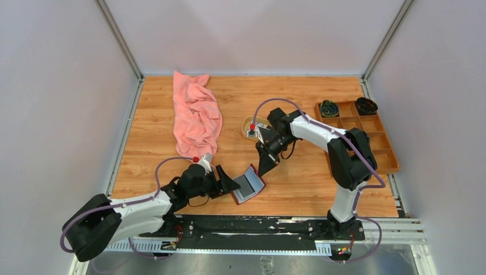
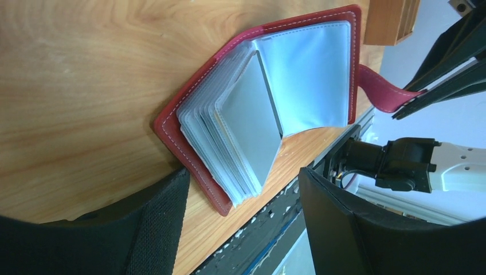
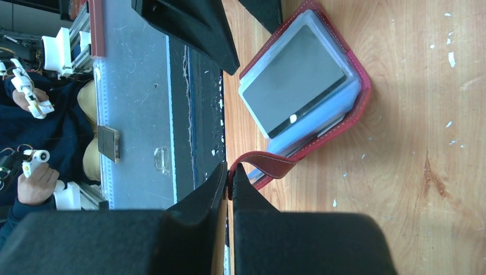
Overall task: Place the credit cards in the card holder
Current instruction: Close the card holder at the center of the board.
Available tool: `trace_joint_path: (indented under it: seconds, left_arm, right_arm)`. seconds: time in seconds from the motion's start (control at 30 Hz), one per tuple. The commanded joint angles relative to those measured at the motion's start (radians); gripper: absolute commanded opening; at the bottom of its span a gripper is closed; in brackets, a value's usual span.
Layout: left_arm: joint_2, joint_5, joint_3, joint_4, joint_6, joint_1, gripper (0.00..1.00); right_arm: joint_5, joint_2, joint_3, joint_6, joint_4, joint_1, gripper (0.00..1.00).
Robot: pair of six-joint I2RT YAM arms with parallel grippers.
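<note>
The dark red card holder (image 1: 248, 185) lies open near the table's front edge, its clear sleeves fanned out (image 2: 252, 114). A dark panel (image 3: 295, 77) shows under its top sleeve; I cannot tell if it is a card. My right gripper (image 1: 265, 169) is shut on the holder's red strap (image 3: 269, 163), pinched at the tips (image 3: 230, 175). My left gripper (image 1: 232, 184) is open, its fingers (image 2: 155, 229) straddling the holder's near corner without touching it. A pale card-like thing (image 1: 252, 133) lies in the tan dish (image 1: 247, 123), mostly hidden by the right arm.
A pink cloth (image 1: 196, 114) lies at the back left. A brown compartment tray (image 1: 372, 143) at the right holds two dark round items (image 1: 329, 107). The table's front edge and metal rail (image 2: 275, 229) run just beside the holder.
</note>
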Motion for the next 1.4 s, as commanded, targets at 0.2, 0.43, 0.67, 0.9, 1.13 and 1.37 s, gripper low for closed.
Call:
trace_joint_path:
  seconds: [0.2,0.43,0.67,0.9,1.13,1.37]
  left_arm:
    - [0.11,0.028,0.113,0.175,0.027,-0.015,0.69]
    - [0.251,0.066,0.167,0.298,0.009,-0.038,0.67]
    - [0.405,0.103,0.215,0.506,-0.035,-0.043,0.62]
    - [0.571,0.095,0.22,0.794,-0.092,-0.045,0.59]
    - [0.782,0.088,0.191,1.186,-0.204,-0.043,0.53]
    - [0.616,0.067,0.083,1.079,-0.109,-0.039,0.52]
  right_arm:
    - [0.062,0.004,-0.003,0.065,0.047,0.012,0.0]
    - [0.098,0.011,-0.007,0.087,0.068,0.009,0.0]
    - [0.105,0.016,-0.013,0.096,0.072,-0.01,0.0]
    - [0.098,0.009,-0.019,0.087,0.069,-0.023,0.0]
    - [0.111,0.015,-0.019,0.086,0.067,-0.028,0.01]
    - [0.071,0.016,-0.018,0.085,0.067,-0.028,0.02]
